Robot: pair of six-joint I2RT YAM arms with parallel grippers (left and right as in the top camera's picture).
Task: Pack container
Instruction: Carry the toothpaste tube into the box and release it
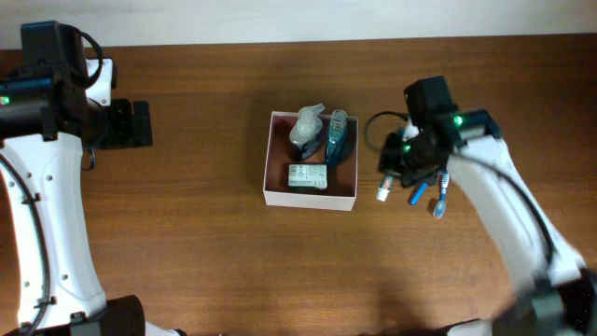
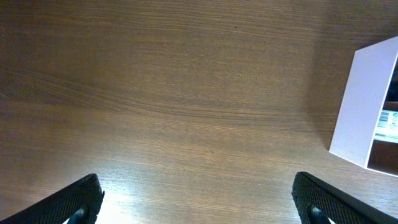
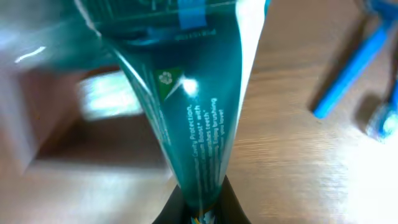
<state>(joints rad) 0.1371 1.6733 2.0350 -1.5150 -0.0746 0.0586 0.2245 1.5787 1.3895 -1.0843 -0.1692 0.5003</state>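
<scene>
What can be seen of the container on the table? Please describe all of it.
The container is a square, shallow, lidless box, seemingly cardboard, with white walls and a reddish-brown inside. It sits flat on the wooden table, near the middle. Inside lie a pale bottle-like item, a teal-blue item and a white-and-green packet. The right gripper, holding a toothpaste tube, is to its right, apart.

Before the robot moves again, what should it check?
1. Grip of the right hand on the toothpaste tube: ok.
2. Tube above the box: not ok, it hangs to the box's side.
3. Room in the box for the tube: cannot tell.
4. The left hand out of the way: ok, open and away from the box.
5. The toothbrush off the path to the box: ok, it lies on the far side.
</scene>
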